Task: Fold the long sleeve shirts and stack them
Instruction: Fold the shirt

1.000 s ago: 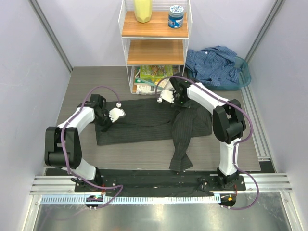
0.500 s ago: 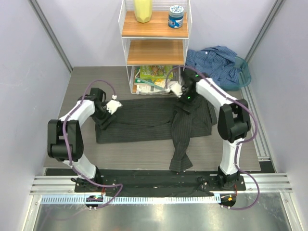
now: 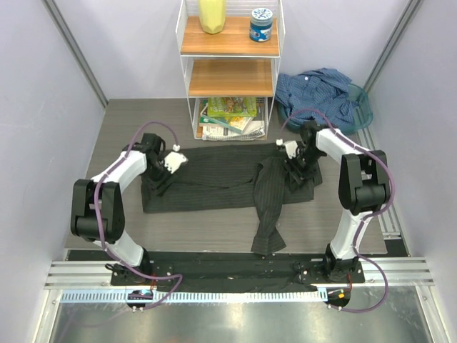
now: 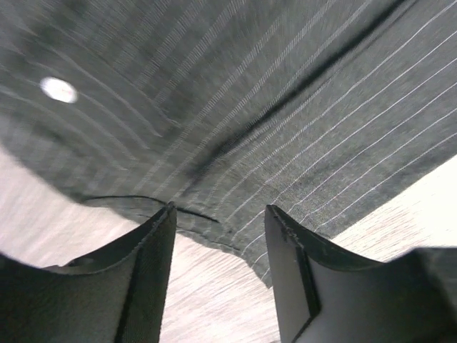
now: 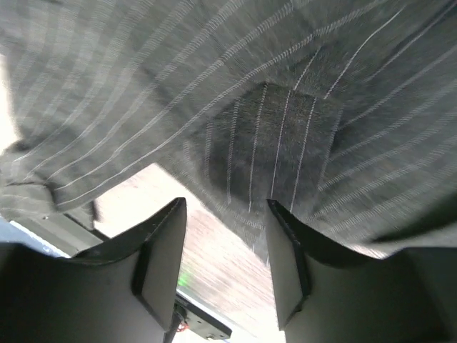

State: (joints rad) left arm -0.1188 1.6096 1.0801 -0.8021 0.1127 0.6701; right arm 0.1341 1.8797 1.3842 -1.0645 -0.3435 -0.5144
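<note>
You have the dark shirt (image 3: 214,182) lying flat and wide across the middle of the table (image 3: 121,128). One sleeve (image 3: 268,218) runs down toward the near edge, and its cuff stops just short of the black rail (image 3: 214,263). The blue shirt (image 3: 318,93) is bunched up in a green basket (image 3: 365,108) at the far right corner, apart from the dark one. Your left gripper (image 3: 171,161) is at the dark shirt's left end. Its jaws are spread and nothing is between them. Your right gripper (image 3: 289,148) is over the right end, also spread and holding nothing. The white shelf (image 3: 230,71) stands just behind the shirt's far edge. A jar (image 3: 261,25) on top has a blue label, and the books (image 3: 230,118) at the bottom have bright covers, but the words are too small to read. Bare table shows to the left of the shirt and in front of it. The right side is tight, with the basket close by.
</note>
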